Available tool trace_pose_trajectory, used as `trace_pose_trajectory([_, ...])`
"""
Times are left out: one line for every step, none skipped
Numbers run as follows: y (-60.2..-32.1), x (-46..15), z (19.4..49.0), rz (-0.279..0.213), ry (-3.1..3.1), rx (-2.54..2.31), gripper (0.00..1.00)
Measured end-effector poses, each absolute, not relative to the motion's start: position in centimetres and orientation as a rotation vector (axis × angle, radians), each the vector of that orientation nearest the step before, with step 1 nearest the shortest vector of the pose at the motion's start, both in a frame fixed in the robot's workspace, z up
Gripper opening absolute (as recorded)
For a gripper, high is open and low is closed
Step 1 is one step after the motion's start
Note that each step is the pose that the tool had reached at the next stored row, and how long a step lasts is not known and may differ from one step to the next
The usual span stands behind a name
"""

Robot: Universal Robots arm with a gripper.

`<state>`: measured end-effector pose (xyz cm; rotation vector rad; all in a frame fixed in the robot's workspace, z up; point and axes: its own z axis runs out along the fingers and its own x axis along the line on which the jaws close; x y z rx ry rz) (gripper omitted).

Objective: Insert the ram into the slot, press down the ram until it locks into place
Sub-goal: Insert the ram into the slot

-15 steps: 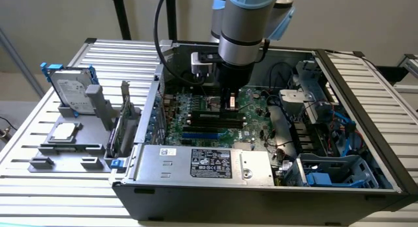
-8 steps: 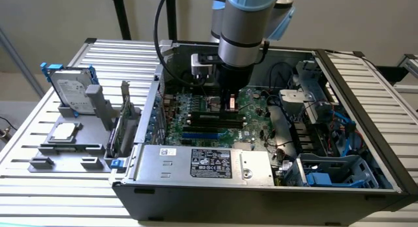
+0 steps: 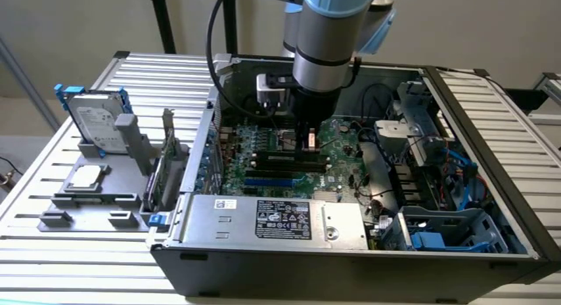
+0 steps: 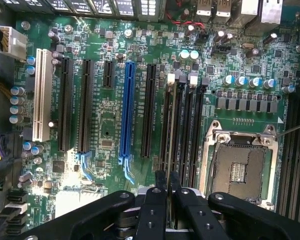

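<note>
Right over the open computer case, the gripper (image 4: 167,182) has its two dark fingers (image 4: 160,186) drawn almost together, pinching what looks like the near end of the ram (image 4: 171,125). The ram stands on edge directly under the claw, already sitting in the slot (image 4: 165,131). Its long axis runs straight away from the fingers, parallel to the neighbouring black sockets (image 4: 189,130) and to the blue slot (image 4: 126,105) well off to the side. At the far end sits a pale latch (image 4: 171,78); I can't tell whether it has locked.
</note>
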<state>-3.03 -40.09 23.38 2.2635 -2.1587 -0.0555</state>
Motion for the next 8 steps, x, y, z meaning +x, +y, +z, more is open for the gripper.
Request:
trace_pose_trajectory([-40.09,-3.03,23.34,-0.056,-2.159,2.264,0.14])
trace_pose_trajectory([-40.1,-3.03,23.3,-0.055,-2.159,2.264,0.14])
trace_pose_trajectory([-40.1,-3.03,23.26,-0.056,-2.159,2.264,0.14])
trace_pose_trajectory([-40.11,-3.03,23.23,-0.056,-2.159,2.264,0.14])
trace_pose_trajectory([-40.12,-3.03,23.19,-0.055,-2.159,2.263,0.14])
trace_pose_trajectory([-40.12,-3.03,23.15,-0.055,-2.159,2.263,0.14])
trace_pose_trajectory([-40.12,-3.02,23.11,-0.056,-2.159,2.264,0.14])
trace_pose_trajectory([-40.13,-3.02,23.06,-0.056,-2.159,2.264,0.14])
